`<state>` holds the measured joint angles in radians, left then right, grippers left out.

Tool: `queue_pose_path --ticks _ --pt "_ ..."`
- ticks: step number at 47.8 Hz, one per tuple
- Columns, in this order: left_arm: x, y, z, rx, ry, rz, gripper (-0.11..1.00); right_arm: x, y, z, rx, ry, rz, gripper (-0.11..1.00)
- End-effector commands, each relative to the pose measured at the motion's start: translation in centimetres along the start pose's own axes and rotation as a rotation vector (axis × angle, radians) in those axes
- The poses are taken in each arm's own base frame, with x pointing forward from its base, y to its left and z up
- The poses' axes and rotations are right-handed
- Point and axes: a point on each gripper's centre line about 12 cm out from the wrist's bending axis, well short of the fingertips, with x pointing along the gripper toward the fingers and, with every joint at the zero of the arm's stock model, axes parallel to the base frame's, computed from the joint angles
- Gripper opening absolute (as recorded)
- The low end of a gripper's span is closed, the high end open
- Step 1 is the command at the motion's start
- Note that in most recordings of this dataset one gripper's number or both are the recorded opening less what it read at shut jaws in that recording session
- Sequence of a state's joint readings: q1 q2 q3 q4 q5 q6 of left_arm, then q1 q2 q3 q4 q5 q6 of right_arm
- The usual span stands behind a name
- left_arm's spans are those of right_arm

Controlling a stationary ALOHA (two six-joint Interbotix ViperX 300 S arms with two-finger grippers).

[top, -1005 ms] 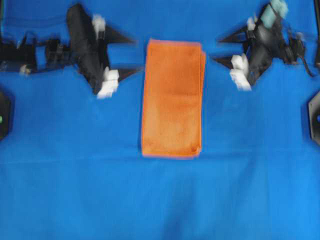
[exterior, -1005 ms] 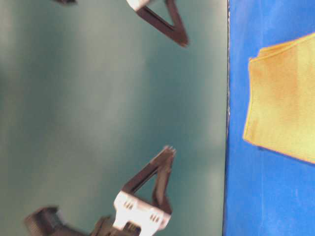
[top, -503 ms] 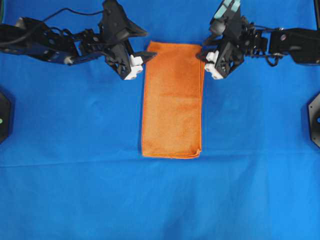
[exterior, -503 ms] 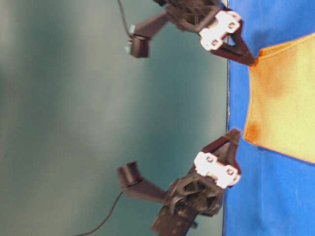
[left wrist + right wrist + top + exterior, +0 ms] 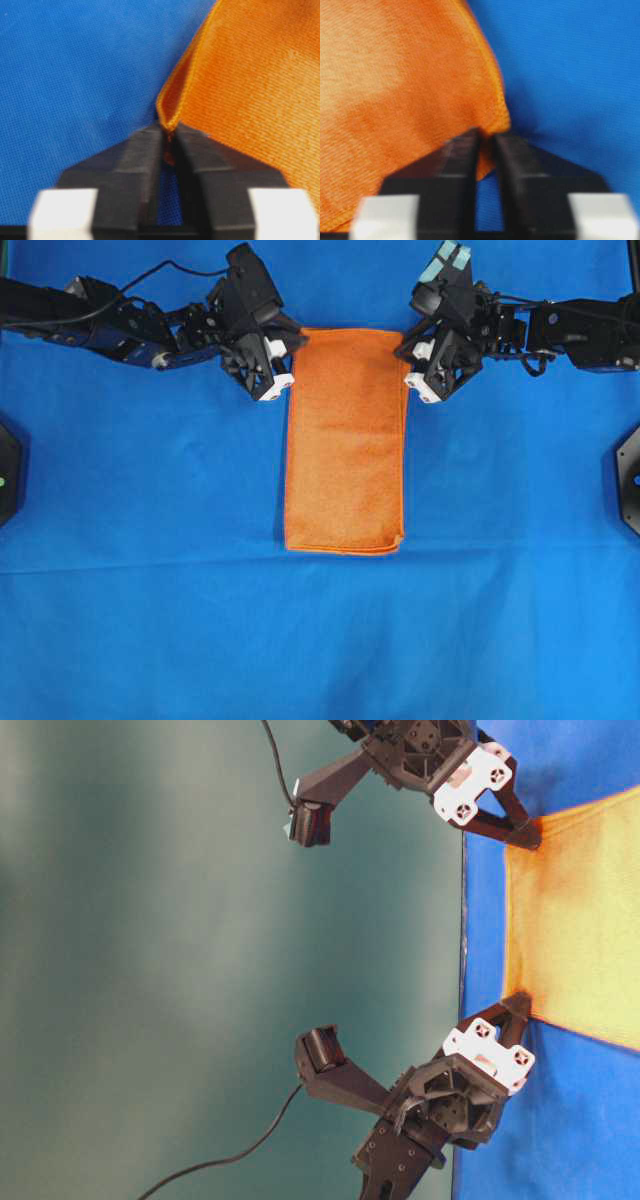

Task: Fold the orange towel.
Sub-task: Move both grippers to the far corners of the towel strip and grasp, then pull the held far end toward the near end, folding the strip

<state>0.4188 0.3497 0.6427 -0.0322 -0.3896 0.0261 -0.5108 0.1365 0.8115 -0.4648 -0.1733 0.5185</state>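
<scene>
The orange towel [image 5: 345, 440] lies as a long folded strip in the middle of the blue cloth [image 5: 150, 590], with its short far edge between the two grippers and its near edge closer to me. The left gripper [image 5: 290, 352] sits at the far left corner of the towel, and in its wrist view the black fingers [image 5: 137, 160] are pressed together on the hem there, which rises a little from the cloth. The right gripper [image 5: 404, 348] is at the far right corner, and its jaws are also clamped on the edge of the towel, with only a thin slit between them.
</scene>
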Motion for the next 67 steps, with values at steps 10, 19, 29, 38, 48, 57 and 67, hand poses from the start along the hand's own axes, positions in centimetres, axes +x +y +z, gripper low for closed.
queue_pose_path --ticks 10,19,29,38,48,57,67 --pt "-0.2 -0.1 1.0 0.0 -0.026 -0.002 0.01 -0.2 0.2 1.2 -0.022 -0.044 0.015 0.03" --pt "-0.5 -0.1 1.2 0.003 -0.031 -0.003 0.01 -0.2 0.2 1.2 -0.015 -0.047 0.013 0.03" --pt "-1.6 0.3 3.2 0.018 -0.072 0.006 0.01 -1.1 -0.1 2.2 -0.01 -0.074 0.003 0.03" --pt "-1.7 2.2 3.6 0.001 -0.079 0.043 0.01 -1.4 -1.1 3.1 0.008 -0.097 -0.02 0.03" --pt "-1.7 3.3 3.7 0.008 -0.081 0.064 0.01 -1.4 -1.8 3.7 0.018 -0.111 -0.033 0.03" --pt "-1.7 3.2 3.7 0.023 -0.079 0.063 0.01 -1.4 -1.7 3.5 0.022 -0.108 -0.032 0.03" --pt "-3.0 1.8 4.4 0.043 -0.072 0.034 0.01 -2.3 -1.1 4.2 0.016 -0.132 -0.023 0.03"
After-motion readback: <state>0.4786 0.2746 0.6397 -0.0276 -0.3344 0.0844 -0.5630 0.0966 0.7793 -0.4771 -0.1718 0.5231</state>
